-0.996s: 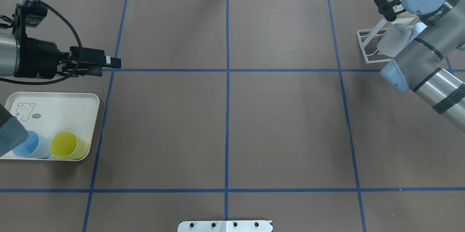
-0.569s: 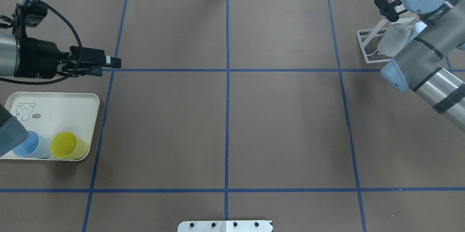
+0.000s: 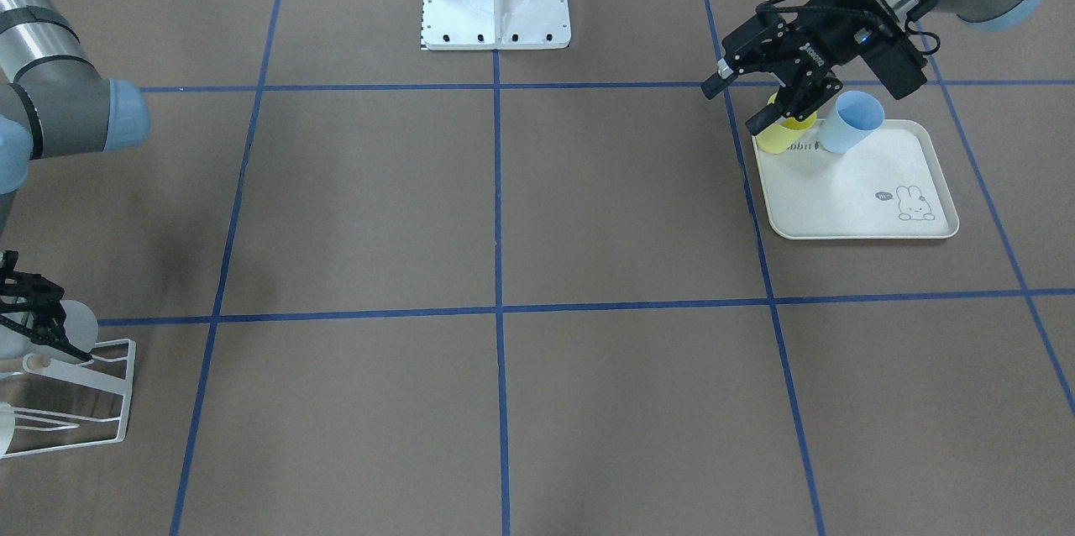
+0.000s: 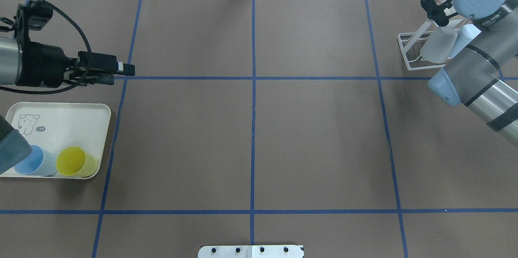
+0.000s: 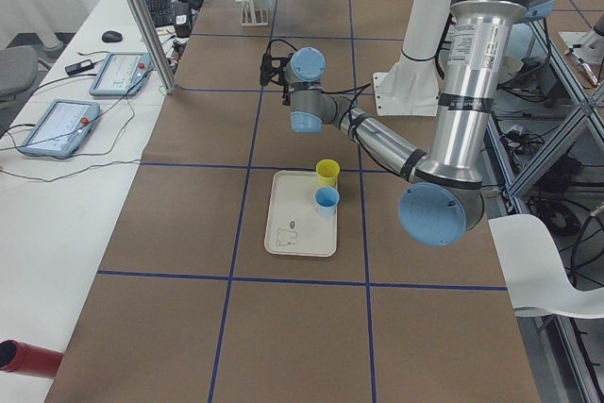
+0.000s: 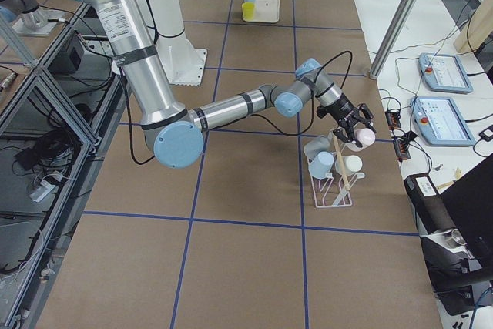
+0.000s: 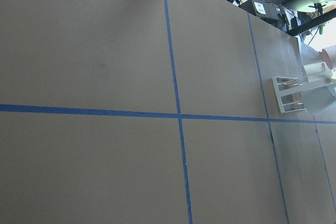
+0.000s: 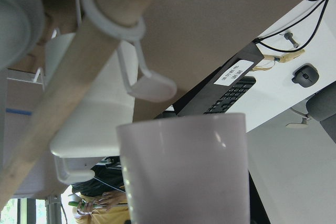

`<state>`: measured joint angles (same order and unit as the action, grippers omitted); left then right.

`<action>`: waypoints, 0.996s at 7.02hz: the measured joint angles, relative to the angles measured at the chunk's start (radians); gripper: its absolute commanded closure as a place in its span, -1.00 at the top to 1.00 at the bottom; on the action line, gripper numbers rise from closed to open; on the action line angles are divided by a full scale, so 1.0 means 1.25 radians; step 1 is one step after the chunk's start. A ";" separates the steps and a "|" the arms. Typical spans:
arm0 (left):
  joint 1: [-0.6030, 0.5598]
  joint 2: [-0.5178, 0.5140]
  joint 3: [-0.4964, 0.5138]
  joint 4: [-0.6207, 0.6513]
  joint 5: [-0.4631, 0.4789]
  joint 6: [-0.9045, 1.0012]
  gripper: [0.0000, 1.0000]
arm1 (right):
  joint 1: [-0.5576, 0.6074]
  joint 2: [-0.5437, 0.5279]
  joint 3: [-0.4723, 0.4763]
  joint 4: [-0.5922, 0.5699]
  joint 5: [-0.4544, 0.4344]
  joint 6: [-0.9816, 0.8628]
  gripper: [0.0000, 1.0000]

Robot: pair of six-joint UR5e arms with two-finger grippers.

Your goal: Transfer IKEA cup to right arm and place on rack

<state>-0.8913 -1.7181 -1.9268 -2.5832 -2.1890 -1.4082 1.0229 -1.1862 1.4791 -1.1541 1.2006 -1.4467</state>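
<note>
As the right arm eases toward 2 o'clock: its wrist and elbow sit slightly farther out than a second ago, over the rack (image 7: pixel 291 106).
Right gripper (image 3: pixel 50 333): seemingly clamped on the pale pink IKEA cup (image 8: pixel 184 171), just beside the wooden peg (image 8: pixel 79 77), not on it.
Left gripper (image 3: pixel 736 109): jaws wide, empty, unmoved near 9 o'clock above the tray (image 4: pixel 68 128).
Meaning: grasp looks done; seating the cup on a free peg remains.

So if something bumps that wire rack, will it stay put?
Probably not. The rack is thin wire, so likely light and quick to slide. With cups hung high on its pegs, it looks top-heavy and may tip.
</note>
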 measured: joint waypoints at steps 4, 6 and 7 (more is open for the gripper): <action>0.001 0.000 0.001 0.000 0.000 0.000 1.00 | -0.030 -0.002 -0.005 -0.008 -0.040 0.010 -1.00; 0.001 0.000 0.002 0.000 0.000 0.000 1.00 | -0.046 -0.007 -0.008 -0.009 -0.062 0.011 -1.00; 0.001 0.000 0.002 -0.001 0.000 0.000 1.00 | -0.050 -0.009 -0.010 -0.009 -0.065 0.011 -0.97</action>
<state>-0.8898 -1.7181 -1.9239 -2.5839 -2.1890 -1.4082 0.9604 -1.1978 1.4666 -1.1657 1.1191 -1.4329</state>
